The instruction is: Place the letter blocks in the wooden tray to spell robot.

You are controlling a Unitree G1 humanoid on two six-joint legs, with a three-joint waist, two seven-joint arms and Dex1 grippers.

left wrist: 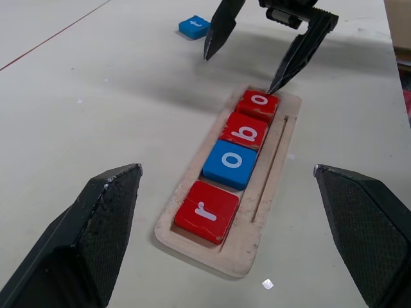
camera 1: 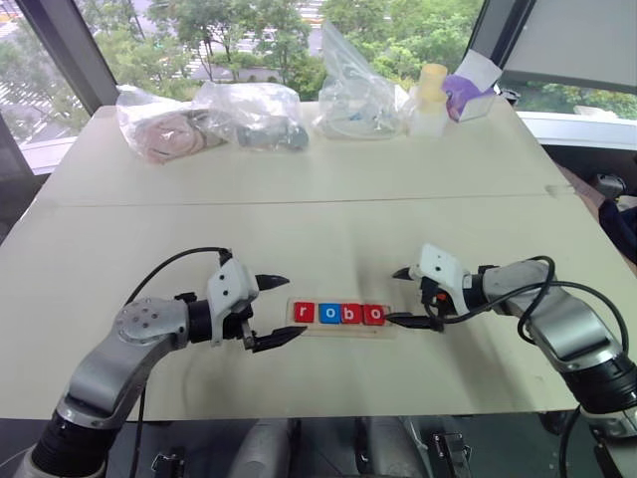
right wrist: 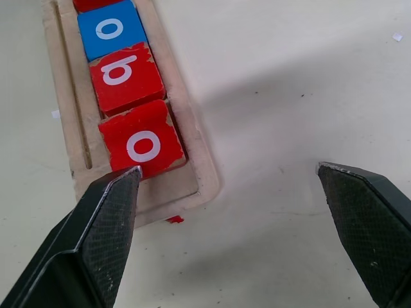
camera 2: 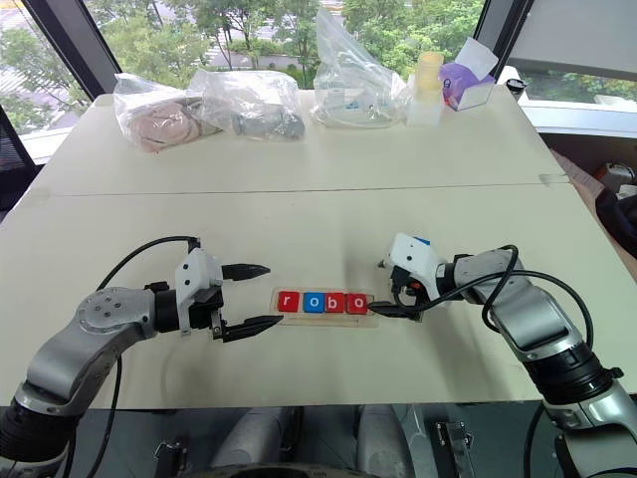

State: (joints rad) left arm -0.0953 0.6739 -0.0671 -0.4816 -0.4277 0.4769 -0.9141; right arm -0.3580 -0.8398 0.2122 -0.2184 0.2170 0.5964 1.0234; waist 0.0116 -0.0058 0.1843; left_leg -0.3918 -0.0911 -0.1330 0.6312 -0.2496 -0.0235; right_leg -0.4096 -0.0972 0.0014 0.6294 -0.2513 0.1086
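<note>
On the pale table (camera 1: pixel 328 239), with r-o-b-o seated in the tray (left wrist: pixel 270 192), swing your wide-open, empty right pincer (camera 1: pixel 406 296) to the loose blue t tile (left wrist: pixel 194 26) and grip it squarely.

Along the far edge of the pale bench (camera 1: pixel 328 169), at the top of the frame, lie three clear plastic bags (camera 1: pixel 254 115) of odds and ends, with a yellow-capped bottle (camera 1: pixel 430 100) and a purple-and-white box (camera 1: pixel 468 90) toward the upper right.
</note>
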